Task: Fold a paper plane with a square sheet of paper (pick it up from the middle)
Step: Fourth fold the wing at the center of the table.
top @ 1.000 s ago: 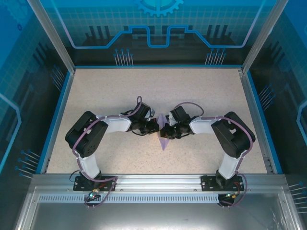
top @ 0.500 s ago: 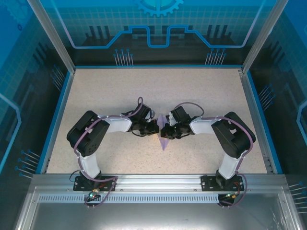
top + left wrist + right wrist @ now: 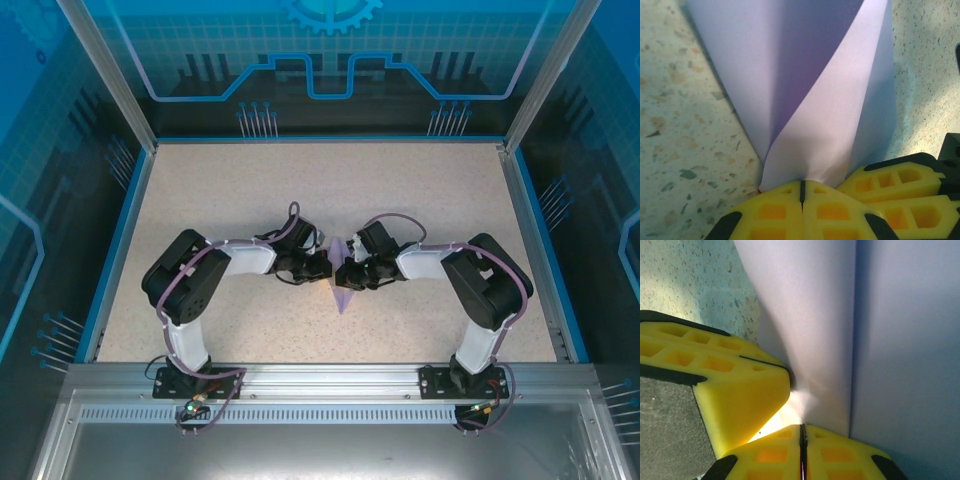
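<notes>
**Currently: Both Grippers Clamping One Folded Sheet**

The left gripper (image 3: 322, 266) and the right gripper (image 3: 350, 270) are meeting tip to tip, and the lavender paper (image 3: 340, 285) is sitting between them as a narrow creased wedge. Its sharp point is reaching past the fingertips toward the arm bases, and its shorter end is showing on the far side of them.

Seen from the left wrist, the left gripper's yellow fingers (image 3: 775, 212) are pressing together with only a hairline seam between them. The paper's lower edge is running into that seam, so this gripper is pinching the sheet. Ahead of the fingertips the paper is fanning out in pale flaps with a darker crease valley between them. The right gripper's fingers (image 3: 895, 182) are lying just to the right, up against the same flap.

Seen from the right wrist, that gripper's own fingers (image 3: 840, 457) are drawn together to a thin line and are gripping the paper beside a straight fold. The left gripper's finger (image 3: 735, 390) is crowding in from the left, with its corner touching the sheet.

The speckled table (image 3: 680, 125) is showing to the left of the left fingertips. Whether the paper is resting on it or hanging just clear cannot be told.
</notes>
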You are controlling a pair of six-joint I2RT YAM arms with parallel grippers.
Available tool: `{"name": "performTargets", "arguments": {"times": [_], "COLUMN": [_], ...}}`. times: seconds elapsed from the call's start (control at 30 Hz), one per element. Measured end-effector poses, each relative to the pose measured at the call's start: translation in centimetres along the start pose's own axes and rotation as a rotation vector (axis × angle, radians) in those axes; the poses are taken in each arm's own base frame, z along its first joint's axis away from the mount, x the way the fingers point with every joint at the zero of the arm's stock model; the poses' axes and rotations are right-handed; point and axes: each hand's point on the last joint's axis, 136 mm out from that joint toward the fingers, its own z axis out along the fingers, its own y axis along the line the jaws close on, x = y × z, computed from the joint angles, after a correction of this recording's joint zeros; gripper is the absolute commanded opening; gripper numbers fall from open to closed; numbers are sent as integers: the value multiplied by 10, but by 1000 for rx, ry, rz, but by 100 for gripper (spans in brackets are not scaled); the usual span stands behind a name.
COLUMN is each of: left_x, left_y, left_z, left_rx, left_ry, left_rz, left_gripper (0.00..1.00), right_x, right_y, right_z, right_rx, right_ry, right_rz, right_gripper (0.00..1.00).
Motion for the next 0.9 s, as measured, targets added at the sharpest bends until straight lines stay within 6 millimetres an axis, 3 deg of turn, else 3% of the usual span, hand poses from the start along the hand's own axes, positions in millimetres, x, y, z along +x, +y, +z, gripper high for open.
{"name": "performTargets", "arguments": {"times": [0.37, 0.6, 0.9], "left_x": [-4, -5, -5], "left_y": [-4, -5, -6], "left_z": [5, 7, 8], "left_rx": [15, 28, 30], "left_ry": [12, 13, 13], "left_rz": [12, 26, 28], "left_gripper": [0, 0, 0], "right_x": [1, 3, 32], "right_y": [-3, 7, -1], "right_z": [-10, -23, -22], "right_rx": [13, -16, -14], "right_ry": [-28, -54, -1], "right_rz": [-2, -23, -20], "right_gripper": [13, 13, 13]}}
